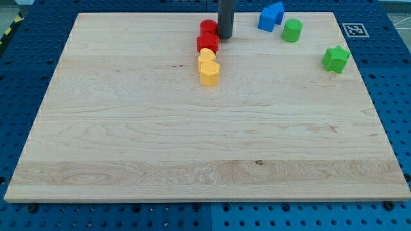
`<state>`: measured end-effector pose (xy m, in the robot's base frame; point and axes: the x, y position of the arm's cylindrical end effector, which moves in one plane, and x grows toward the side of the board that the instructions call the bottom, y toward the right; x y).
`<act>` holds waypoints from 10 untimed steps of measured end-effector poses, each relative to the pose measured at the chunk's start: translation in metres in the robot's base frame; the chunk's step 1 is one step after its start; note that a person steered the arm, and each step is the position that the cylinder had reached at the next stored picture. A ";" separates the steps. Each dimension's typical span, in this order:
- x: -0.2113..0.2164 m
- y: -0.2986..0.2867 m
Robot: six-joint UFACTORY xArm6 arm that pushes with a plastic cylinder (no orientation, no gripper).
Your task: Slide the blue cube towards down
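The blue blocks (271, 16) sit near the view's top, right of centre; two blue pieces touch, and their shapes are hard to separate. My tip (225, 36) rests on the board just right of two red blocks (207, 36) and about seventy pixels left of the blue blocks. The rod rises out of the view's top edge.
Two yellow blocks (209, 67) lie in a column right below the red ones. A green cylinder (292, 30) stands just right of the blue blocks. A green star (336, 58) lies near the board's right edge. The wooden board (192, 141) sits on a blue perforated table.
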<state>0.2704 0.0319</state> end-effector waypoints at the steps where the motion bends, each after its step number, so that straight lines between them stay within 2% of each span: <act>1: 0.000 -0.005; 3: 0.027 0.031; 4: 0.034 0.031; 5: 0.026 0.031; 7: -0.076 0.032; 10: -0.078 0.089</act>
<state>0.1926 0.1206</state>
